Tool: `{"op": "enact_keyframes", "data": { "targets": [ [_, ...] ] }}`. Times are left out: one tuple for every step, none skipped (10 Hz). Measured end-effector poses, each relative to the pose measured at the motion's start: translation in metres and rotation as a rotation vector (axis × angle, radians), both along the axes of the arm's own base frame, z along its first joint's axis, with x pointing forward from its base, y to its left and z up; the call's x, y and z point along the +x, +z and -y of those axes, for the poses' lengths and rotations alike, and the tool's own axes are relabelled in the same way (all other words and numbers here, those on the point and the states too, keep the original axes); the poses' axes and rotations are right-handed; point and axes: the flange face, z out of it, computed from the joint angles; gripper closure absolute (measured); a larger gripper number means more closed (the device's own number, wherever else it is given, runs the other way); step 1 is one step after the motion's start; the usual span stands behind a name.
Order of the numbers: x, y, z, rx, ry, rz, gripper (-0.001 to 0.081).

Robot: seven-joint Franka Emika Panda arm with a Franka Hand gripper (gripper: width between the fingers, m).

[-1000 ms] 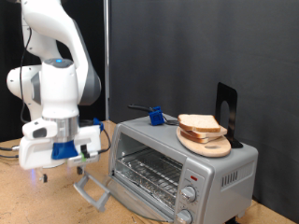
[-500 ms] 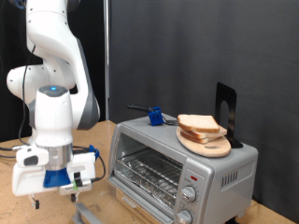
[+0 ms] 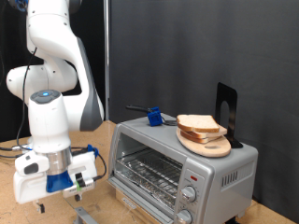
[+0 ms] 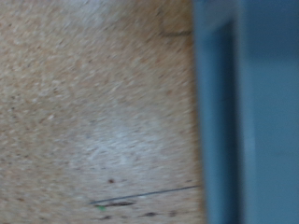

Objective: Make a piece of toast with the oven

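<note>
oven (image 3: 182,161): silver, dark glass, red light | piece of toast (image 3: 198,123): pale, tan-brown crust | round board (image 3: 207,143): light wood | arm (image 3: 51,65): white, grey joints | pincer (image 3: 51,183): white, blue parts | bench (image 4: 93,112): speckled tan

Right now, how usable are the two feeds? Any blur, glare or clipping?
Exterior view: sharp and evenly lit against a dark backdrop; the oven and the piece of toast on top of it read clearly, but the gripper sits near the bottom edge and its fingertips are hard to make out. Wrist view: soft and smeared, showing only speckled table and an unfocused blue-grey band; no fingers visible.
</note>
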Motion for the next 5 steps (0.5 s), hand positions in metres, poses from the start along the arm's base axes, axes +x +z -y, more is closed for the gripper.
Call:
{"op": "enact_keyframes", "data": {
  "targets": [
    [-0.006, 0.016, 0.000, 0.036, 0.043, 0.002, -0.0002],
    [-0.006, 0.013, 0.000, 0.025, 0.023, -0.002, -0.0002],
    [-0.005, 0.011, -0.002, 0.041, 0.014, 0.009, -0.0002],
    [-0.002, 0.017, -0.008, 0.097, 0.021, 0.039, -0.0002],
    [0.001, 0.029, -0.015, 0.179, 0.036, 0.076, -0.0002]
  ]
}}
